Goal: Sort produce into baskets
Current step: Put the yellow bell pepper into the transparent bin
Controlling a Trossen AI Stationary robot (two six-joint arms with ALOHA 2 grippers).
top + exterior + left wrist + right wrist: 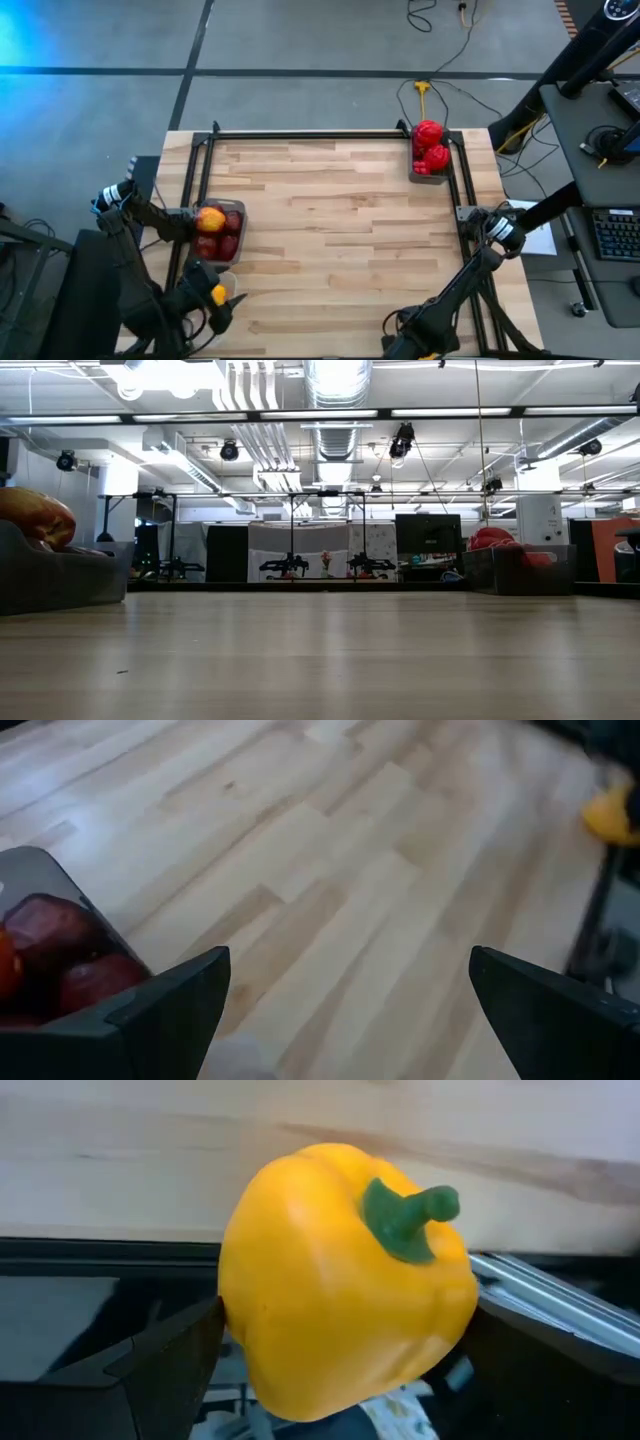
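Observation:
My right gripper (pixel 425 345) is at the table's near edge, shut on a yellow pepper (pixel 340 1290) with a green stem. My left gripper (pixel 350 960) is open and empty at the near left (pixel 205 290), just nearer than a dark tray (pixel 240 212). That tray holds maroon round ones (pixel 60 955) with an orange-red fruit (pixel 210 218) on top. A yellow piece (pixel 215 293) sits in a whitish tub (pixel 229 285) under the left arm. A second dark tray (pixel 416 172) at the far right holds red peppers (pixel 430 145). My right gripper pinches the yellow pepper between its two fingers, one finger (pixel 170 1360) on one bulging side (pixel 235 1315) and the other finger (pixel 540 1360) on the opposite side (pixel 465 1305). The pepper's stem (pixel 405 1215) points up and away from the wrist. What lies under the pepper does not show.
A black frame (pixel 300 135) runs along the table's far, left and right edges. The middle of the wooden table (pixel 340 240) is bare. In the low view the left tray (pixel 50 575) and the right tray (pixel 515 570) stand at the sides.

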